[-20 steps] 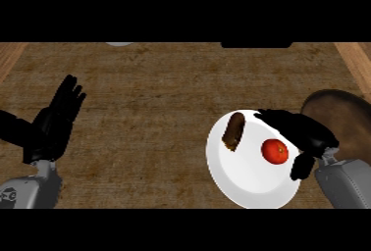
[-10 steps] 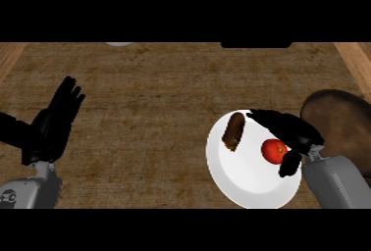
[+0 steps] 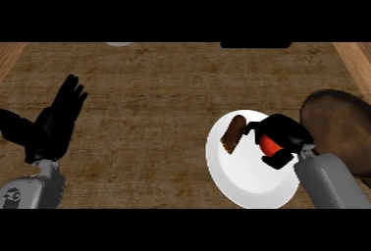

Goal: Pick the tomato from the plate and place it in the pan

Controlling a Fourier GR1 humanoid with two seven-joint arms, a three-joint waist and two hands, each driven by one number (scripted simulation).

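Note:
On the white plate [image 3: 246,179] at the lower right lies the red tomato [image 3: 269,144]. My right hand [image 3: 284,131] is curled round the tomato, so only a strip of red shows between the fingers and the thumb. A brown oblong piece of food [image 3: 232,134] lies on the plate's upper left part, just left of the hand. The dark brown pan [image 3: 340,127] sits at the right edge, right of the plate. My left hand [image 3: 52,125] rests open at the left edge, fingers up.
The brown counter top [image 3: 159,98] spreads across the view, with wooden borders at both sides. A pale round thing [image 3: 119,44] and a black thing [image 3: 255,44] peek in at the top edge.
My right hand has moved left over the plate and closed its fingers round the tomato, which now shows much less. The left hand has not moved.

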